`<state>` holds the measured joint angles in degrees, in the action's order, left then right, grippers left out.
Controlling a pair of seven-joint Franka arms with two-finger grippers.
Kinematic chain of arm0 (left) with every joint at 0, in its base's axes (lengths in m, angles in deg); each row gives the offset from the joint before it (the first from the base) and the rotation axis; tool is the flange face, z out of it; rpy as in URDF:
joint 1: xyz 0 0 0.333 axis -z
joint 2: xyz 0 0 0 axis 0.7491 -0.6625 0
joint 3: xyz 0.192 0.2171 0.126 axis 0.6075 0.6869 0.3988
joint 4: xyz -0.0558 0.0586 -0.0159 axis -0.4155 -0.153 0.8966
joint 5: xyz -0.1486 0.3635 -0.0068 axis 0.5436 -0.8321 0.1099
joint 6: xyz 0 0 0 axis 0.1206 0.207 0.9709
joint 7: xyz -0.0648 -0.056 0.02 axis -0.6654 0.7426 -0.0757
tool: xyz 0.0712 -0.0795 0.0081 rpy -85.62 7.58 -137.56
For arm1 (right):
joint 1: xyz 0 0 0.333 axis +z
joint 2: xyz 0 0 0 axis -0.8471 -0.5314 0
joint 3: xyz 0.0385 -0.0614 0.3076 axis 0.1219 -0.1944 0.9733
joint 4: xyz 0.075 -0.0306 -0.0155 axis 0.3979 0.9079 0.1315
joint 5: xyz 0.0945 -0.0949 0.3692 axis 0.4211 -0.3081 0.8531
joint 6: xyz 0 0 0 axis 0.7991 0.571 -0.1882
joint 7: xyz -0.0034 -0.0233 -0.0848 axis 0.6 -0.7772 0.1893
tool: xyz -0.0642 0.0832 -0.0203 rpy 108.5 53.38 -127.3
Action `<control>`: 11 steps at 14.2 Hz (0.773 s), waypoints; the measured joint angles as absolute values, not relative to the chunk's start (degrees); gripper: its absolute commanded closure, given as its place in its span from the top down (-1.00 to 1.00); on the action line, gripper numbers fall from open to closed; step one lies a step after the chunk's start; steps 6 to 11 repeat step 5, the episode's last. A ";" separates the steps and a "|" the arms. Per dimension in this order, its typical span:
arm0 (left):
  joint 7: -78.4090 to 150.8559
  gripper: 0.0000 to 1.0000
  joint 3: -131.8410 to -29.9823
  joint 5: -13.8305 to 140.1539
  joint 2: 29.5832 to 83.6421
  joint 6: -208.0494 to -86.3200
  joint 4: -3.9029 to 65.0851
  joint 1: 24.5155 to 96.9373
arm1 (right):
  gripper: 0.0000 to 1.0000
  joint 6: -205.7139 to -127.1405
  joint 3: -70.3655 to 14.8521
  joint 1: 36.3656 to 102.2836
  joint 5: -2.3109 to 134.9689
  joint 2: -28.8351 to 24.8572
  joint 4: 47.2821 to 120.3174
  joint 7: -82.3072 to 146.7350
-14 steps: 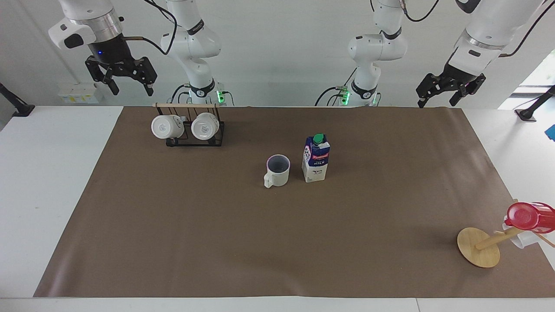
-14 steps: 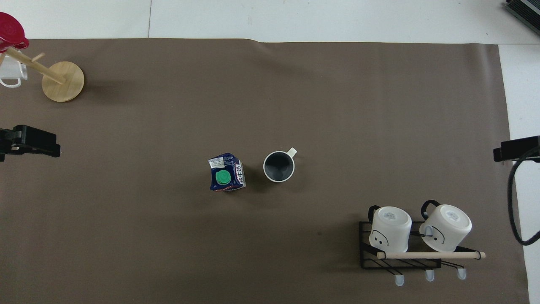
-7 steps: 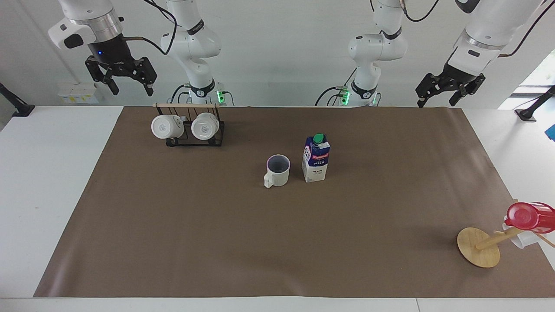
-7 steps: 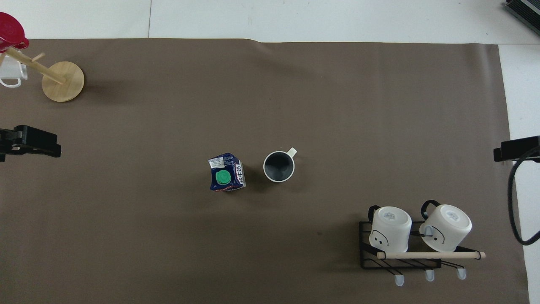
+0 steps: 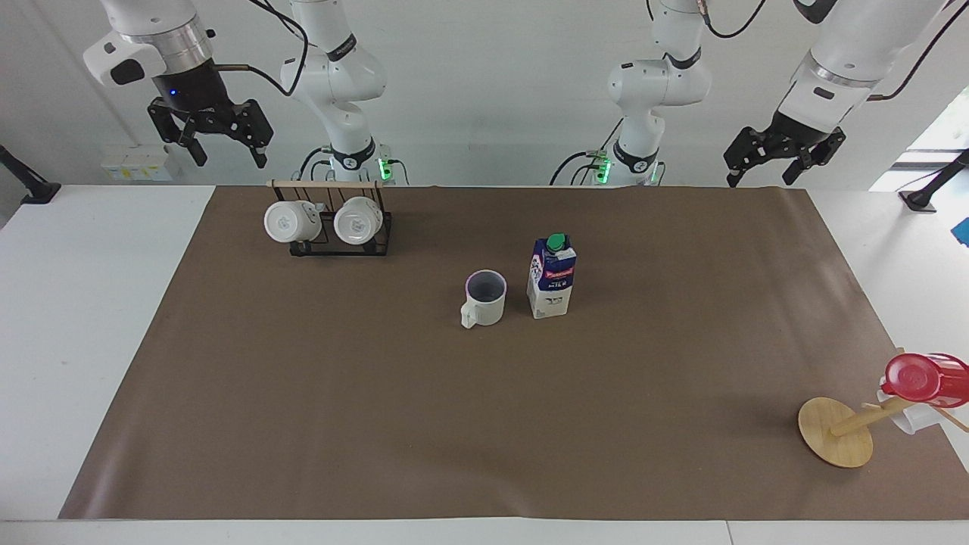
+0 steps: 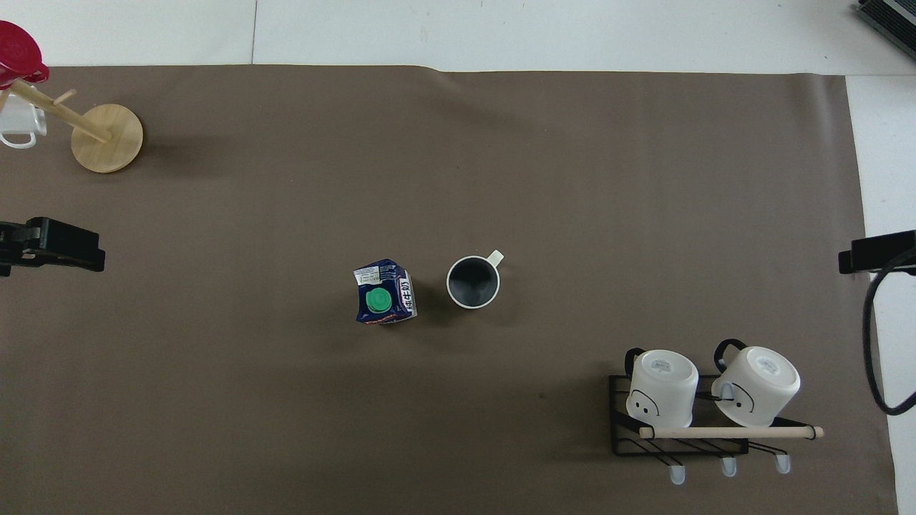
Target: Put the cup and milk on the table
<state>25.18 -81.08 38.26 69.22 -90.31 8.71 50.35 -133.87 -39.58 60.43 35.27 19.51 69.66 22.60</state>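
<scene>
On the table [image 5: 91, 303], cup [image 5: 484, 297] stands beside milk [image 5: 551, 275].

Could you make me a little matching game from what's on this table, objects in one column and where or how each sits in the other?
Objects:
1. cup
2. milk
3. two white mugs
4. red cup

Places:
A. hung sideways on the black rack
B. upright, open top up, mid-table
C. on the wooden peg stand
D. upright, green cap on top

Pairs: 1-B, 2-D, 3-A, 4-C
</scene>
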 measured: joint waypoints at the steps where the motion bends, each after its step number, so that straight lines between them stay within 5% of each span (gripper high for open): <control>1: 25.07 1.00 -81.08 38.26 69.22 -90.17 8.71 50.35 | 1.00 -133.87 -39.58 60.43 35.27 19.51 69.66 22.59; 11: 24.77 1.00 -81.08 38.26 69.22 -89.94 8.71 50.35 | 1.00 -133.87 -39.58 60.43 35.28 19.51 69.66 22.58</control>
